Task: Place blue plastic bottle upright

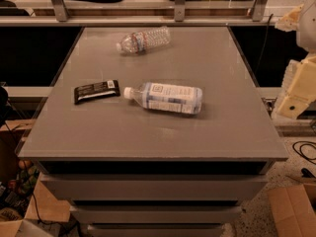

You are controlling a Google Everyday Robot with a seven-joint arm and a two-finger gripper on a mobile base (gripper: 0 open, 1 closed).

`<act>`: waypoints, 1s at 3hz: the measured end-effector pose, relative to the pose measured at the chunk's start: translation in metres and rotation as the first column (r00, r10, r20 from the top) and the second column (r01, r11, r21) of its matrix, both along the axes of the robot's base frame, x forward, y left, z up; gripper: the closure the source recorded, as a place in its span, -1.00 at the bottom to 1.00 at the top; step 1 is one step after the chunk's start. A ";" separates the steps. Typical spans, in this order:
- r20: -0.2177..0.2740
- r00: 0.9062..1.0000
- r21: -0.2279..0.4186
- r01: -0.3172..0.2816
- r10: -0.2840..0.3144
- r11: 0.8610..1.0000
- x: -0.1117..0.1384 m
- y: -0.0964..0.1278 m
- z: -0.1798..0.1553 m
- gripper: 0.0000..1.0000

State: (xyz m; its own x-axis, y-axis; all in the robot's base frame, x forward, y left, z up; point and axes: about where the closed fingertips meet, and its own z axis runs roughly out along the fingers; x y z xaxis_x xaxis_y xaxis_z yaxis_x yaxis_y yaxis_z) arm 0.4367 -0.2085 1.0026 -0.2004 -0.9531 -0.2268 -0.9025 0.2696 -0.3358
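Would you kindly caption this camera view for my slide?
Blue plastic bottle lies on its side on the table, cap toward a black packet; gripper sits beyond the right edge.

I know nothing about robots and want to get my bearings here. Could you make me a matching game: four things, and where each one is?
1 blue plastic bottle
2 ribbed bottle
3 black packet
4 gripper

A off the right edge of the table
B far end, on its side
C table's middle, on its side
D flat, left of the larger bottle's cap

Pairs: 1-C, 2-B, 3-D, 4-A
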 end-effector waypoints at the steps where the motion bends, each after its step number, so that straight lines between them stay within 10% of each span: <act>1: 0.000 1.000 0.000 0.000 0.000 1.000 0.000 0.000 0.000 -1.00; 3: -0.021 0.998 0.012 -0.066 0.066 0.998 0.013 0.030 -0.006 -1.00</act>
